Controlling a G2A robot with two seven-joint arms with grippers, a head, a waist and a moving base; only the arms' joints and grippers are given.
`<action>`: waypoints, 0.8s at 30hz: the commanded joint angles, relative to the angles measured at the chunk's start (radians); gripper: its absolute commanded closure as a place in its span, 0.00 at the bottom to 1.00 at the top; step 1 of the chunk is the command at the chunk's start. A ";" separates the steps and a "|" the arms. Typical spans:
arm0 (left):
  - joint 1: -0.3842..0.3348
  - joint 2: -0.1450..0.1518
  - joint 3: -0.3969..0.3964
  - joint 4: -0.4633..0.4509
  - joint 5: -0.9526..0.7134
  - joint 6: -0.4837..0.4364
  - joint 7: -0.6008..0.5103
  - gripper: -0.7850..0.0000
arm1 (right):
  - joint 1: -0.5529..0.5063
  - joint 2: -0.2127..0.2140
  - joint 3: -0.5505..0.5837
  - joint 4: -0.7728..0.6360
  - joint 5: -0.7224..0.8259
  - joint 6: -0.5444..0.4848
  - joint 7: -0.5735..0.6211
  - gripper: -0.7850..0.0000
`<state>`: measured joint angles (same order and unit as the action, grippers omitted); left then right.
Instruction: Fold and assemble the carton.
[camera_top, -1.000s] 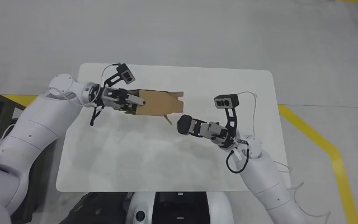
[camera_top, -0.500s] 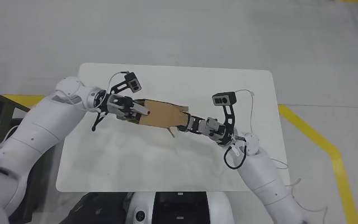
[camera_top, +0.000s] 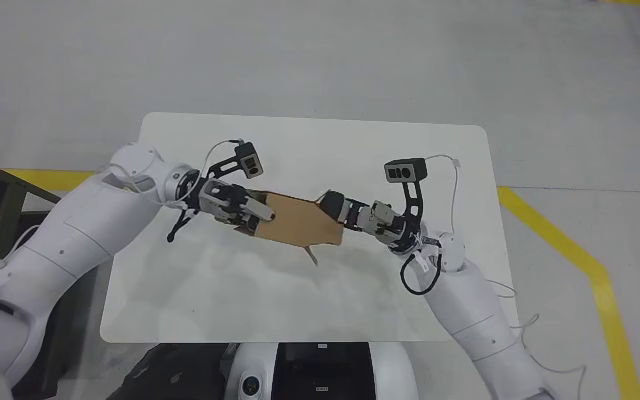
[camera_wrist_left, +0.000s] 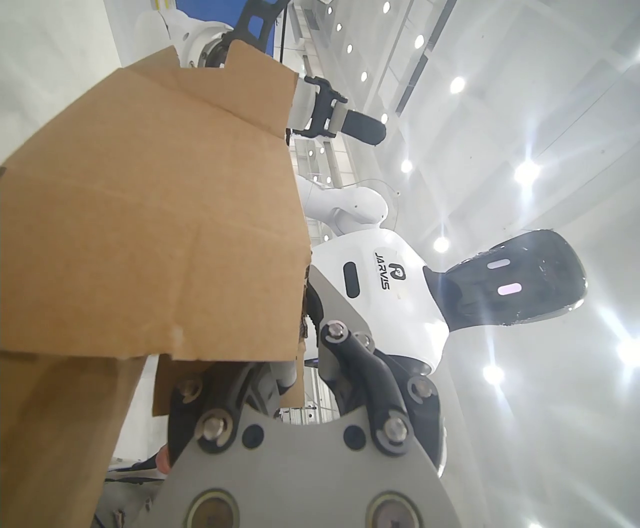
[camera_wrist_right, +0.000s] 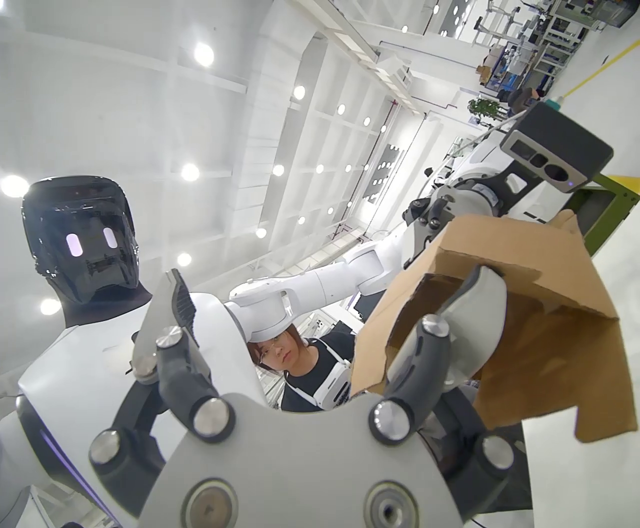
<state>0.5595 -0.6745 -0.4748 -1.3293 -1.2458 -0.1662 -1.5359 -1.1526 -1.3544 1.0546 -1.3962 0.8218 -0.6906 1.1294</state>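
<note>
The carton (camera_top: 295, 218) is over the middle of the surface (camera_top: 300, 140), between both arms. The left end effector (camera_top: 250, 212) grasps its left end. The right end effector (camera_top: 335, 207) is released, with one finger (camera_wrist_right: 470, 310) inside the carton's right opening.

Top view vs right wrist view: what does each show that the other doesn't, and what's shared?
Top view: the table and a gripper at each end of the carton. Right wrist view: the right gripper open, one finger inside the carton's open end, the other outside. Both: the carton and the left gripper at its far end.
</note>
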 joint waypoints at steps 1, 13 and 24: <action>-0.005 0.001 0.014 -0.008 0.007 0.003 0.000 1.00 | 0.003 0.000 -0.003 0.000 -0.001 0.003 0.003 0.00; -0.040 0.009 0.071 -0.022 -0.004 0.007 0.000 1.00 | 0.011 0.002 -0.015 -0.014 -0.017 0.025 0.025 0.00; -0.069 0.016 0.090 0.007 -0.025 -0.030 0.000 1.00 | -0.005 0.010 0.010 -0.019 0.003 0.017 0.017 0.00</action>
<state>0.4925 -0.6594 -0.3857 -1.3250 -1.2666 -0.1954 -1.5359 -1.1530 -1.3464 1.0571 -1.4155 0.8230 -0.6716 1.1486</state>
